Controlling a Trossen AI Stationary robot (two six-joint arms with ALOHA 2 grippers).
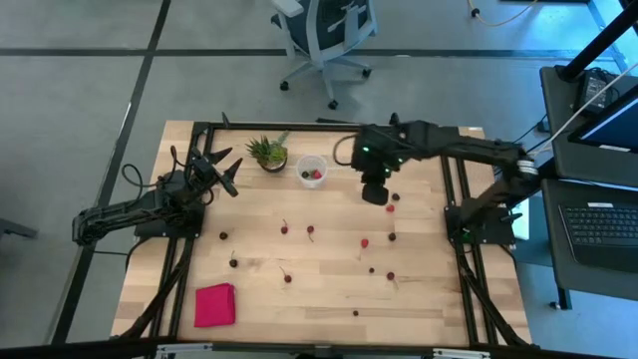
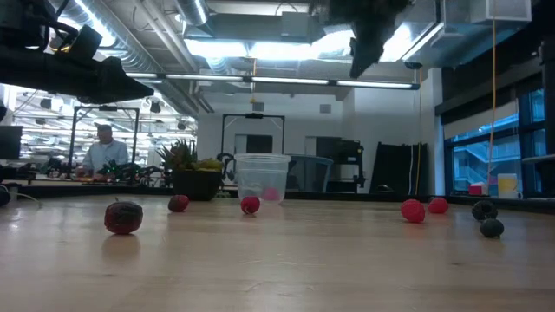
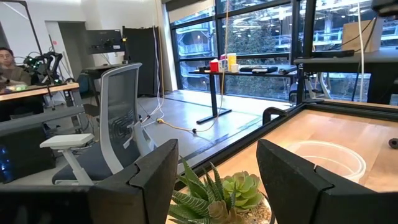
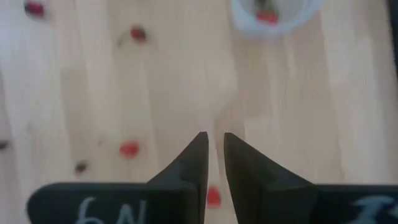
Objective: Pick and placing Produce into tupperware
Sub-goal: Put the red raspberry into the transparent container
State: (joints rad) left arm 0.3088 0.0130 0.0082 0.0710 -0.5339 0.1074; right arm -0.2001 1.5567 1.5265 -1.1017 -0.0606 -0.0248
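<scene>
The right hand (image 1: 376, 191) hangs above the desk (image 1: 319, 299) just beside the cup (image 1: 312, 171), its fingers pinched nearly together with nothing visible between them; a raspberry (image 4: 213, 196) lies on the wood right below the tips. The cup already holds a few pieces of fruit, while many others lie scattered well away from it. The left hand (image 1: 221, 172) waits with fingers half open on the plant (image 1: 267, 153) side of the cup. The likely failure: a pinch that closed on air, or the round fruit rolling aside.
</scene>
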